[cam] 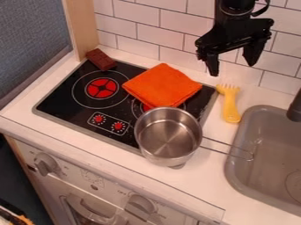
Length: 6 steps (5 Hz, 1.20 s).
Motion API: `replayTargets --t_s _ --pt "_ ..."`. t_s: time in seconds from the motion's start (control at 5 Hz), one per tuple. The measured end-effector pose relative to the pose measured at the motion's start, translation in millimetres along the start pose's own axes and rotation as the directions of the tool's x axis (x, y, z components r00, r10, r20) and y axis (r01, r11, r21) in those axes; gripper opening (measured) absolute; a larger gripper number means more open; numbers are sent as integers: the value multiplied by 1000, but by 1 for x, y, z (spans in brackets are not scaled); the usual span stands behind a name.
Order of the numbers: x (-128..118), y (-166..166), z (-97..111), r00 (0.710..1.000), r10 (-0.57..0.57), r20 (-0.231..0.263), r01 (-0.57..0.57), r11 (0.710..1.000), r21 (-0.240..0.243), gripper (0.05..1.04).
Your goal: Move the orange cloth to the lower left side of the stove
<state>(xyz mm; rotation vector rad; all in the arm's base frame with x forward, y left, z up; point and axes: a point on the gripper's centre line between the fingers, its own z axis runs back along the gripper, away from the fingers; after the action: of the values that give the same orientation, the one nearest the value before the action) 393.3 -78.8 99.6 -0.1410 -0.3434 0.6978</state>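
- Task status: the transfer looked not yet begun. The orange cloth [160, 85] lay on the far right part of the stove [64, 99], partly over a burner there.
- Gripper [231, 61]: hung above the stove's far right corner, fingers spread apart, nothing grasped, no contact with the cloth.
- Remaining, as I judged it: grasp, lift, carry across to the stove's lower left side, set down, release.
- Near items: a metal pot [167, 134] sat over the stove's near right corner, close by the cloth's near edge; a brown block [101, 59] lay at the stove's far left corner.
- Orientation: folded flat, roughly square, set askew to the stove; one corner pointed toward its rear edge, another toward its left side.
- Long axis: no clear one; the widest span, corner to corner, ran left to right across the stove.
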Motion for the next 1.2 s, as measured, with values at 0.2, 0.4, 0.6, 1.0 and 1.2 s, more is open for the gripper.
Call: replayTargets --t_s 0.2,0.4,0.6,1.0,1.2 --pt "-5 5 -12 1000 3 -22 -2 1000 29 1001" --pt "4 19 -14 999 39 -20 -38 996 78 1001" --pt "24 39 -13 993 121 -7 -119 987 108 1001" --pt "43 71 -24 979 203 12 -202 963 178 1001" --pt "47 86 -40 971 238 0 -233 949 212 1001"
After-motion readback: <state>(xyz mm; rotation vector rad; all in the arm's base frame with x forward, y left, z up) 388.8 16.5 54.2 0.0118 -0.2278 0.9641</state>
